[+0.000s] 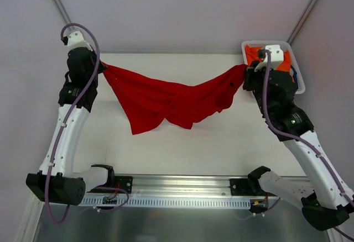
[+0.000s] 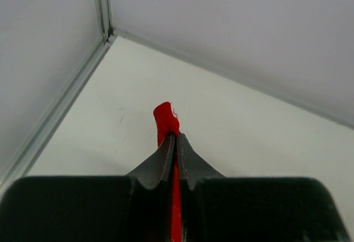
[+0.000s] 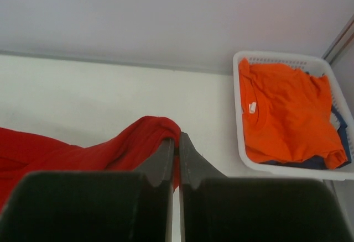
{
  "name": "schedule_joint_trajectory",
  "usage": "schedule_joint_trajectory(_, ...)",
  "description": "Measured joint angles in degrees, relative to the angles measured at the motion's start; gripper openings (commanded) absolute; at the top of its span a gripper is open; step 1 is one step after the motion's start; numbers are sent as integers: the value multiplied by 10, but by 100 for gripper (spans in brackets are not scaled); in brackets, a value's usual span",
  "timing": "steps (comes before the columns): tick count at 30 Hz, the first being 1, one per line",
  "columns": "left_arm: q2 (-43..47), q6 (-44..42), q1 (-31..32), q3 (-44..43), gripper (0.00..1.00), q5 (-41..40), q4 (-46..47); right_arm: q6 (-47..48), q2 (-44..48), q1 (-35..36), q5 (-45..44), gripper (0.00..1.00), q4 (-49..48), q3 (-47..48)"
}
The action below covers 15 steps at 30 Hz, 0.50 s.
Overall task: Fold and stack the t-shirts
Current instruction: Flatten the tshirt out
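The red shirt [image 1: 166, 101] hangs stretched between the two grippers over the table [image 1: 221, 148]. One end is at the far left and the other at the far right, and the middle sags toward the near side in loose, crumpled folds. A long lobe droops lowest, left of centre. From above, I cannot tell whether the lowest folds touch the table.

The left gripper [image 2: 176, 137] has its fingers pressed together on a thin strip of the red cloth. A small tuft sticks out just past the tips. Below it the table is bare white, running to the far-left corner where the walls meet.

The right gripper [image 3: 178, 138] is likewise clamped on the shirt. A rounded fold bulges over the left fingertip, and the cloth runs off to the left, high over the table.

The basket [image 3: 287, 171] sits in the far-right corner of the table, just beside the right gripper – its left wall is close to the pinched end of the shirt. The orange shirt [image 3: 282, 109] lies rumpled inside and fills most of the basket, with a small white label showing at the collar. A blue shirt [image 3: 310, 164] peeks out beneath it along the near and right edges.
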<state>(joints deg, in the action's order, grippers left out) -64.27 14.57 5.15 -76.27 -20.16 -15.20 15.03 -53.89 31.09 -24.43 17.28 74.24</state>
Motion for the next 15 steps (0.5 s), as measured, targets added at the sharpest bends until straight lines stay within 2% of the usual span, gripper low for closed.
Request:
schedule_joint_trajectory(8,-111,27,0,66,0,1,28,-27,-78,-6,7,0,-8,-76)
schedule_joint_trajectory(15,-221,33,0,76,0,-3,81,-43,-166,-26,29,0,-23,-84)
